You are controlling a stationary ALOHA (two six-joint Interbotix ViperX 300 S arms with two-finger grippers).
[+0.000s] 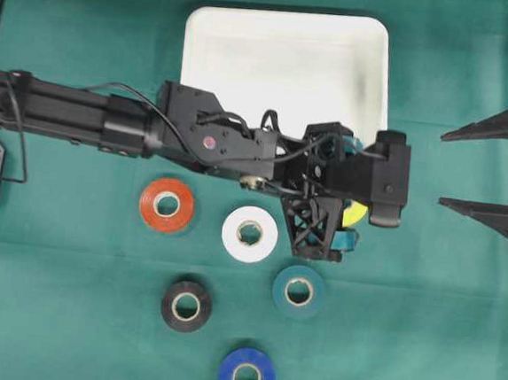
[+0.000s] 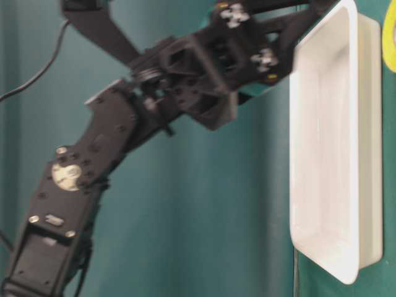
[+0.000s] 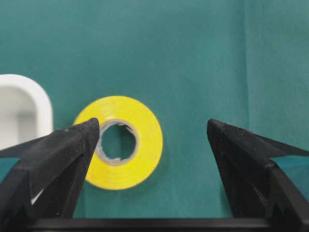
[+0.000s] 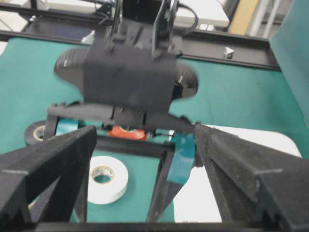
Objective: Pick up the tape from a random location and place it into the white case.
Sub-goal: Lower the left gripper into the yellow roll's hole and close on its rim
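Lying flat on the green cloth (image 1: 455, 332) with its cardboard core facing up, the yellow tape (image 3: 120, 141) looks like a light, rigid ring with a smooth, somewhat slick outer band; it should neither deform nor break under a pinch, and the likely hold is across its outer band, or through the core with 1 finger inside. In the left wrist view the left gripper (image 3: 153, 133) stands spread wide and empty: the left finger (image 3: 58, 159) overlaps the tape's near-left edge in the picture, while the other finger sits well off to the tape's right, so the roll lies off-centre in the gap, toward the left finger. Whether that finger touches the tape cannot be told. Just left of the tape in the same view shows a rounded corner of the white case (image 3: 29, 96); from overhead the tape peeks out below that case's lower right corner, mostly hidden under the wrist. Farther right of the tape, the right gripper (image 1: 456, 170) hangs parted and empty.
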